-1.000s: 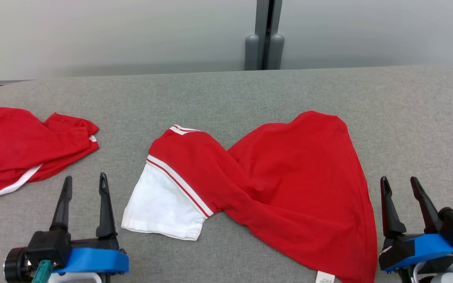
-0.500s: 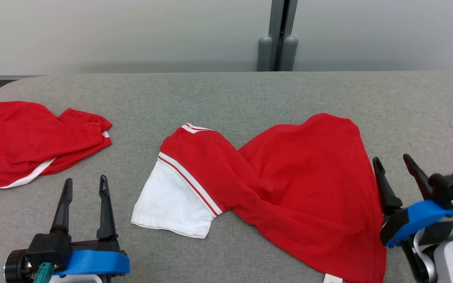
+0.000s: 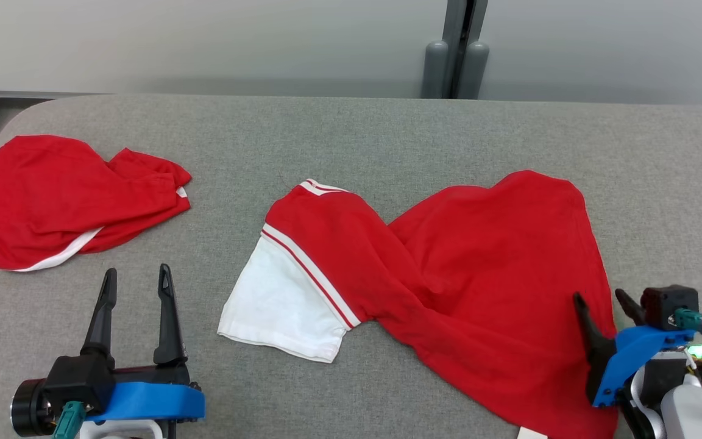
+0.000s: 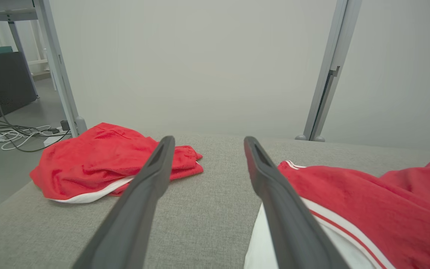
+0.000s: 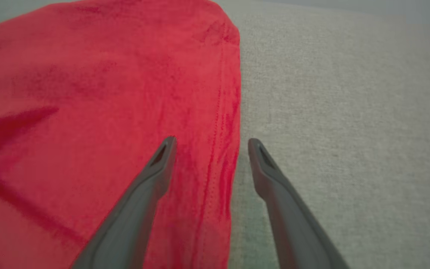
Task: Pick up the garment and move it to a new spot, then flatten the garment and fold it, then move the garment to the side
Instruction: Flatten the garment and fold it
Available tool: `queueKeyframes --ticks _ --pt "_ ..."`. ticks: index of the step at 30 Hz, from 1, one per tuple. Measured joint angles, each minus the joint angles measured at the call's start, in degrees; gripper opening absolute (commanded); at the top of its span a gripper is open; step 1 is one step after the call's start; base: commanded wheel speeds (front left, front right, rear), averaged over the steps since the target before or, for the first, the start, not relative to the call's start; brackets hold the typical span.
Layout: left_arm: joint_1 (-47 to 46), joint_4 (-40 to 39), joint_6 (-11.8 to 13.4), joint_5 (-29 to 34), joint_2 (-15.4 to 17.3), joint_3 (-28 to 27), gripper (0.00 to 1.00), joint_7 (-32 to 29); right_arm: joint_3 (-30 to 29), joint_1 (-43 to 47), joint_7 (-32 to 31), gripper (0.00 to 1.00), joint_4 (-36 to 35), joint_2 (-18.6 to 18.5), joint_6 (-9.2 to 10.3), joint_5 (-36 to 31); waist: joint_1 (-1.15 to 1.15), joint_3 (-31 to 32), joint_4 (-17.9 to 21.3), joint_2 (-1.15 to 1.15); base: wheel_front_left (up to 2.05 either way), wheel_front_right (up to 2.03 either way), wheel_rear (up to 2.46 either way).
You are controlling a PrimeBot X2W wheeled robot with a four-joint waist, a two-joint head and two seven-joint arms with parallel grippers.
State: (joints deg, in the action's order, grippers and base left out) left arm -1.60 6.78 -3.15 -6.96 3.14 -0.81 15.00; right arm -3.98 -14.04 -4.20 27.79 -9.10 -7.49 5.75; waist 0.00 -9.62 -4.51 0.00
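Your left gripper (image 3: 137,269) sits low at the head view's left, fingers spread wide and pointing straight forward; your right gripper (image 3: 599,295), at lower right, tips forward and down, fingers likewise parted.

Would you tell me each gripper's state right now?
Left gripper: open, holding nothing.
Right gripper: open over the edge of the red garment, holding nothing.

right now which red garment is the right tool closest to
The spread red garment with the white sleeve: the open right tool straddles its hem. The crumpled red garment lies far left.
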Motion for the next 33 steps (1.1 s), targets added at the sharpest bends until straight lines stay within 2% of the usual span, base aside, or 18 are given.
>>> queueKeyframes --ticks 10,11,12,13,20,28,33 --pt "-0.4 0.2 0.0 0.0 -0.2 0.0 1.00 0.0 2.1 -2.2 1.5 1.00 8.5 1.2 0.03 0.8 0.00 -0.5 -0.3 0.00 0.00 0.00 0.00" --pt "-0.4 0.3 0.0 0.0 -0.2 0.1 1.00 0.0 2.2 -2.5 1.9 0.32 8.8 1.3 0.08 1.1 0.00 -0.5 -0.4 0.00 0.00 0.00 0.00" --pt "-0.5 0.3 0.0 0.0 -0.2 0.2 1.00 0.0 2.5 -2.8 2.3 0.09 9.0 1.3 0.08 1.3 0.00 -0.6 -0.4 0.00 0.00 0.00 0.00" --pt "-0.6 0.3 0.0 0.0 -0.2 0.2 1.00 0.0 2.7 -3.2 2.8 0.00 9.2 1.2 0.07 1.6 0.00 -0.6 -0.5 0.00 0.00 0.00 0.00" --pt "-0.9 0.3 0.1 -0.1 -0.2 0.8 1.00 0.0 2.5 -7.0 4.1 0.00 9.9 -0.3 0.00 2.6 0.00 -0.9 -0.8 0.00 0.00 0.00 0.00" --pt "-2.3 0.5 0.2 -1.0 -0.2 1.8 1.00 0.0 0.8 -16.1 4.9 0.00 11.5 -7.1 0.00 3.0 0.00 -2.6 -2.5 0.00 0.00 0.00 0.00" --pt "-2.8 0.6 0.3 -1.1 -0.2 2.1 1.00 0.0 0.2 -20.0 5.7 0.00 15.1 -8.8 0.00 2.8 0.00 -3.5 -3.5 0.00 0.00 0.00 0.00"
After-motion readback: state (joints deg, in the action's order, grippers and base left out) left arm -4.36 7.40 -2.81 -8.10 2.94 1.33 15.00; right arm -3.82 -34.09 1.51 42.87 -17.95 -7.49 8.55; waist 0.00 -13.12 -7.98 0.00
